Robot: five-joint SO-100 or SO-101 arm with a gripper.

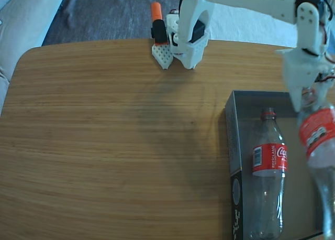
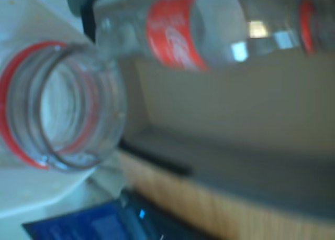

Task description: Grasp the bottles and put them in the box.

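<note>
held bottle above box

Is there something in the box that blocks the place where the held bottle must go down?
Partly. One bottle already lies in the box, along its left side in the fixed view. The bottle in the gripper hangs over the right side, where the floor looks free.

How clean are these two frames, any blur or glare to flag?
Fixed view: table sharp, soft arm shadow mid-table; the held bottle is smeared. Wrist view: blurred throughout, with bright glints on the boxed bottle; the held one's open neck looms close.
</note>
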